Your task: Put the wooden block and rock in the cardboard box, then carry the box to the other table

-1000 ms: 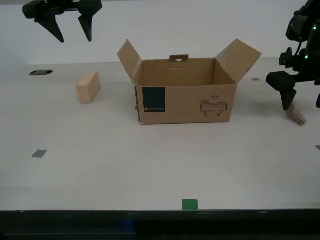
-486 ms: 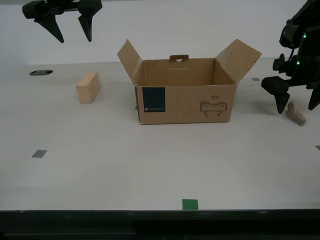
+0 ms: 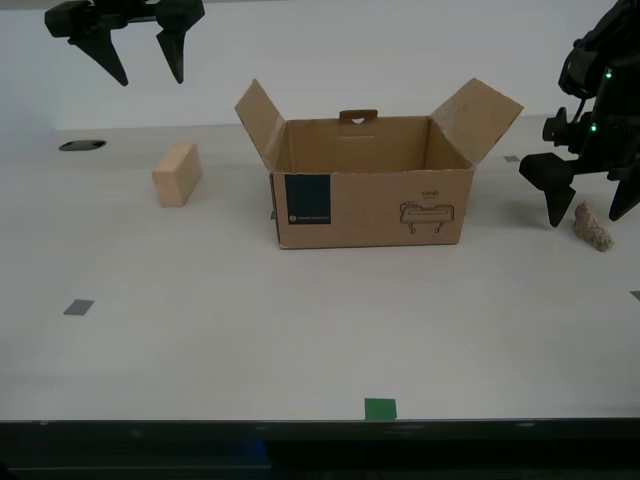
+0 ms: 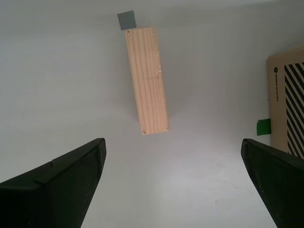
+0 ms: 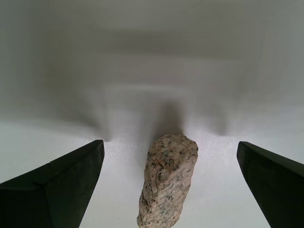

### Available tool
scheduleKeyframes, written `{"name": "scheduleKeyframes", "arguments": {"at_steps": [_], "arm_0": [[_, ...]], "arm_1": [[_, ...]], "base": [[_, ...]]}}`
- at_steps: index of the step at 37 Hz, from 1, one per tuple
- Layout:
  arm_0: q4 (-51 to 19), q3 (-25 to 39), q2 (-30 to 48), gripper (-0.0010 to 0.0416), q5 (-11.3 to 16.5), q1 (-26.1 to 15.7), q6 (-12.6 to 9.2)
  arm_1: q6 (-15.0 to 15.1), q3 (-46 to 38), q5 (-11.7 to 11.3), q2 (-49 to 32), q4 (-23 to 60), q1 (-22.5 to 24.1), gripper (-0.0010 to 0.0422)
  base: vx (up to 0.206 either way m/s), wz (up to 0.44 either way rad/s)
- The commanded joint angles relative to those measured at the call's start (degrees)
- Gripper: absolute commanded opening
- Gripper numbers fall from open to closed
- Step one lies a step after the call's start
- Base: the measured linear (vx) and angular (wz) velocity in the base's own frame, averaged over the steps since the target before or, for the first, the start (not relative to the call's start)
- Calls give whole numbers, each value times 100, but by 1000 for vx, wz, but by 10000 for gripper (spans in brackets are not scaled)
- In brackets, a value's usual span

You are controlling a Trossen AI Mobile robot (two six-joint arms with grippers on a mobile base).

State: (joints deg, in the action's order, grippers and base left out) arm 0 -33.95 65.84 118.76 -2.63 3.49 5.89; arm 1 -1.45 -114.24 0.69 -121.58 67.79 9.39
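Note:
The rock (image 3: 592, 228) lies on the table at the exterior view's right, beside the open cardboard box (image 3: 370, 205). My first gripper (image 3: 585, 220) is open and low over it, a finger on either side of the rock (image 5: 166, 190) without touching it. The wooden block (image 3: 176, 173) rests on the table toward the exterior view's left. High above it hangs my second gripper (image 3: 150, 80), open and empty, with the wooden block (image 4: 147, 80) and a corner of the box (image 4: 287, 104) below its fingers. The other table is out of view.
Grey tape squares (image 3: 78, 307) mark the off-white table, and a green square (image 3: 379, 408) sits near its front edge. A dark round hole (image 3: 81, 145) lies at the back on the exterior view's left. The box flaps (image 3: 480, 118) stick out sideways.
My first gripper has shifted a little toward the exterior view's left, so both of its fingers now show around the rock. The second gripper, block and box have not moved.

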Motion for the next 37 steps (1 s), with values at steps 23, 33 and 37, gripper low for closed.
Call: {"name": "scheduleKeyframes", "arguments": {"at_steps": [23, 33, 37], "arm_0": [[103, -184, 0, 389, 24, -4, 15], [120, -184, 0, 389, 24, -7, 15], [116, -184, 0, 389, 24, -9, 15]], "arm_1": [[-9, 111, -55, -4, -533, -28, 389], [-15, 542, -216, -4, -1021, -103, 389], [-57, 673, -214, -4, -1248, -105, 389]], "base": [[0, 0], [0, 0], [0, 0]]}}
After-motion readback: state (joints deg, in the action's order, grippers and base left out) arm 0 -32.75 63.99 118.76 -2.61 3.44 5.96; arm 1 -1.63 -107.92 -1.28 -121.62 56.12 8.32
